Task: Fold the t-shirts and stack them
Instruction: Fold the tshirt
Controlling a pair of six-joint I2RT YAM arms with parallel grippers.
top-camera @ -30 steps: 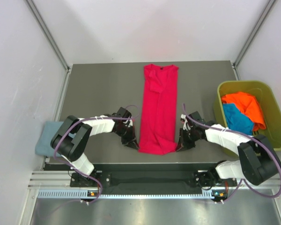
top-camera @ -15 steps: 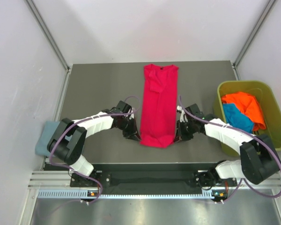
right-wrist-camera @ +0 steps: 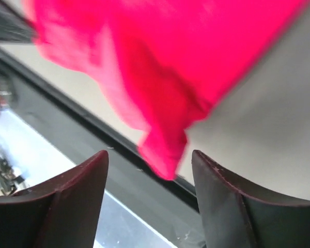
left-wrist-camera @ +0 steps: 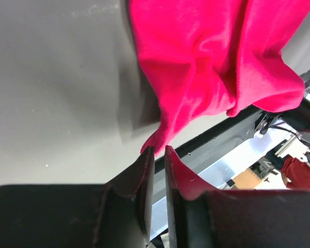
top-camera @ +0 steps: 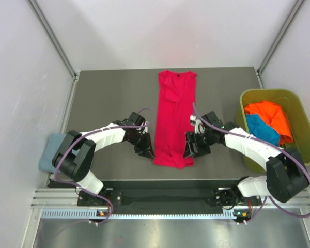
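A crimson red t-shirt is laid as a long strip on the tabletop, and two more are kept in the bin.
The orange t-shirt and the turquoise t-shirt are seen inside the olive-green bin at the right; a grey-blue t-shirt is placed at the left edge. The left hand is opened only a slit, with a red corner at its tips. The right hand is opened wide around a hanging corner, which is not gripped.

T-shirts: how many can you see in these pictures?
4. A crimson red t-shirt lies lengthwise on the table; a grey-blue t-shirt sits by its near-left corner; an orange t-shirt and a turquoise t-shirt are bunched in the olive-green bin. More may be hidden beneath those two.
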